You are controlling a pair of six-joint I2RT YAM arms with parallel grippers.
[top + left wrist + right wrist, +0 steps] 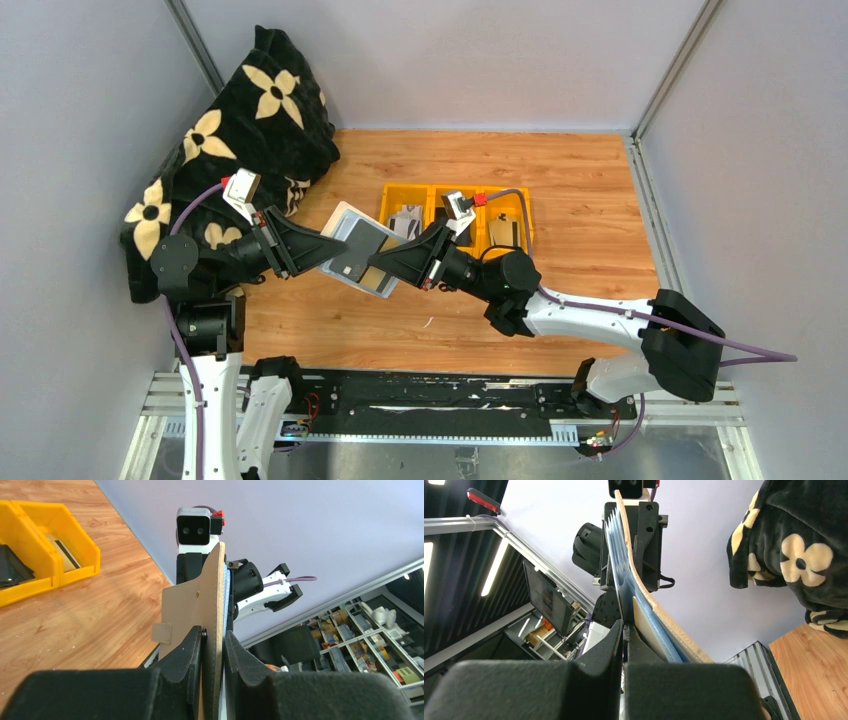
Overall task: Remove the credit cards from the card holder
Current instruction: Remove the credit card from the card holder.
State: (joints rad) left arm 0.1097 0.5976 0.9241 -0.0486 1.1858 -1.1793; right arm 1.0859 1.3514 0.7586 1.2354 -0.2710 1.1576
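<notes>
The card holder is held open in the air above the table, its pale blue-grey inside facing up. My left gripper is shut on its left flap. In the left wrist view the card holder stands edge-on between my fingers, beige outside with a small snap tab. My right gripper is shut at the holder's right edge on a thin credit card sitting in a pocket. In the right wrist view my right gripper has its jaws almost together on that thin edge, with the card holder just to the right.
Yellow bins stand behind the holder; grey-white cards lie in the left bin and a beige card in the right bin. A black blanket with cream flowers is heaped at the back left. Grey walls close in three sides.
</notes>
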